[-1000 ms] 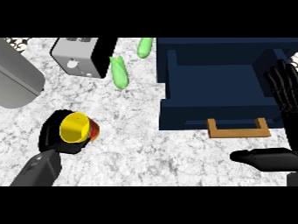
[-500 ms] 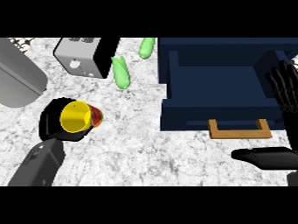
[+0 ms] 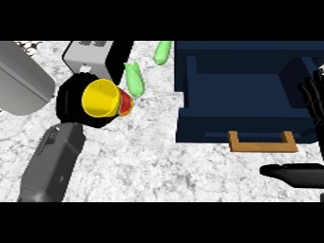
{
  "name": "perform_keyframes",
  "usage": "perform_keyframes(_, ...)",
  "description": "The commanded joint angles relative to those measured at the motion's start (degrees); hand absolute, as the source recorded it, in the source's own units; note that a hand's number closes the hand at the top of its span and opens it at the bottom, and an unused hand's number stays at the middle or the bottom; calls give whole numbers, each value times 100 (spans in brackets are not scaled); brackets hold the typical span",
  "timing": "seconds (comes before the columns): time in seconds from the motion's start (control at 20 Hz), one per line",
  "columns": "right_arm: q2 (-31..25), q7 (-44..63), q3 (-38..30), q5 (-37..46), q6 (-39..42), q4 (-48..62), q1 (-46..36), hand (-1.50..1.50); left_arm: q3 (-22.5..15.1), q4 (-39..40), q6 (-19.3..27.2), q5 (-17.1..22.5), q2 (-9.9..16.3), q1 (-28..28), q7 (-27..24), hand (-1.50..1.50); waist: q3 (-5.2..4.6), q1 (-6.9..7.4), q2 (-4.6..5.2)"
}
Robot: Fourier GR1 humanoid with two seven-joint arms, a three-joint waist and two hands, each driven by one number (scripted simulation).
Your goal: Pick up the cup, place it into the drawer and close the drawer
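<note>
My left hand (image 3: 71,100) is curled round a cup (image 3: 102,98), yellow inside and red outside, and holds it tilted above the marble counter, left of the drawer. The dark blue drawer (image 3: 252,95) stands open at the upper right, with a wooden handle (image 3: 262,143) on its near face. At the right edge my right hand (image 3: 323,107) rests open, fingers pointing up and thumb low, beside the drawer's right wall.
A grey toaster (image 3: 87,57) stands just behind the cup. Two green vegetables lie on the counter, one (image 3: 134,79) near the cup and one (image 3: 162,51) farther back. A large grey cylinder (image 3: 10,78) fills the upper left.
The left hand has carried the cup upward and to the right, closer to the toaster and the drawer. The right hand has stayed still.
</note>
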Motion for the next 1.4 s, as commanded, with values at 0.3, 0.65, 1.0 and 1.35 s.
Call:
perform_keyframes(0.3,44,-291,-11,95,4,309,-79,-150,-697,-1839,983,-21,-553,-972,2163,150,0,-12,18)
perform_keyframes(0.65,-7,-266,1,-21,200,200,113,-150,-1655,-1335,2266,-7,-598,-1758,2400,150,-5,-167,54)
perform_keyframes(1.0,-140,-404,-175,-86,290,470,-92,-150,-1811,-334,2807,549,-601,-2977,2946,150,-3,-213,75)
perform_keyframes(1.35,-129,-270,-214,-202,336,44,139,-150,-2221,662,3186,1053,-601,-3552,2849,150,-4,-247,76)
